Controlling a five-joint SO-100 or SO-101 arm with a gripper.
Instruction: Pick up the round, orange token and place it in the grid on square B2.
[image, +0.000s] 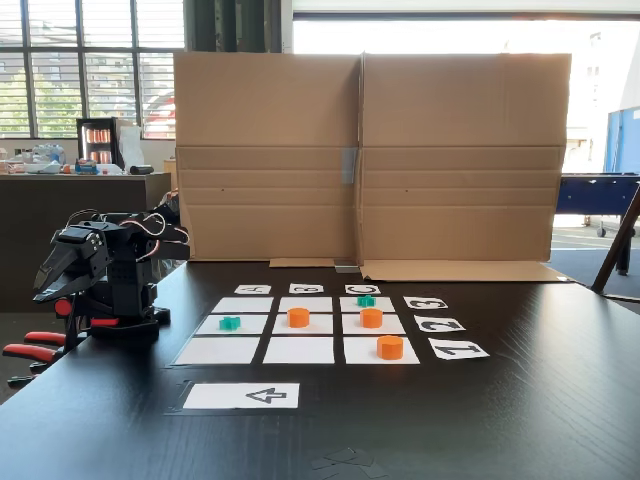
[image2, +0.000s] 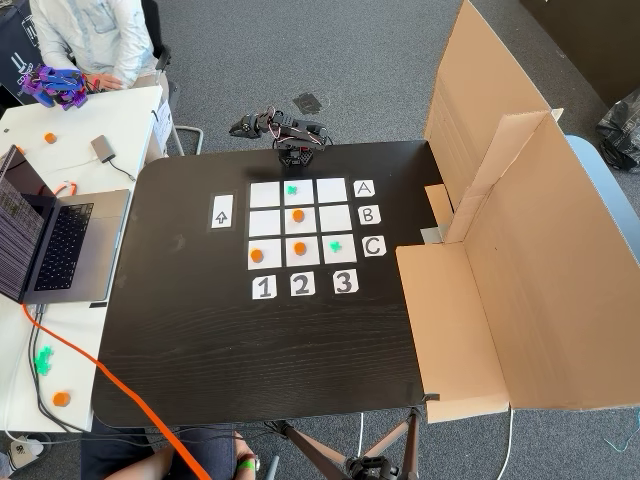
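Three round orange tokens lie on the grid (image2: 263, 193). One orange token (image: 298, 317) (image2: 297, 215) rests on the centre square B2 (image: 318, 325) (image2: 307, 224). Another (image: 371, 318) (image2: 300, 247) lies on C2, the third (image: 390, 347) (image2: 257, 255) on C1. Teal tokens sit on A2 (image: 230, 323) and C3 (image: 366, 300). The black arm (image2: 293, 152) is folded at the table edge, well apart from the grid. Its gripper (image: 45, 290) points down at the left of the fixed view from the front, fingers together and holding nothing.
A tall cardboard screen (image: 370, 160) (image2: 520, 250) stands behind the grid. A white arrow card (image: 242, 396) lies near the front edge. Red-handled clamps (image: 35, 345) hold the arm's base. A laptop (image2: 50, 240), an orange cable (image2: 130, 400) and a seated person (image2: 90, 40) are beside the table.
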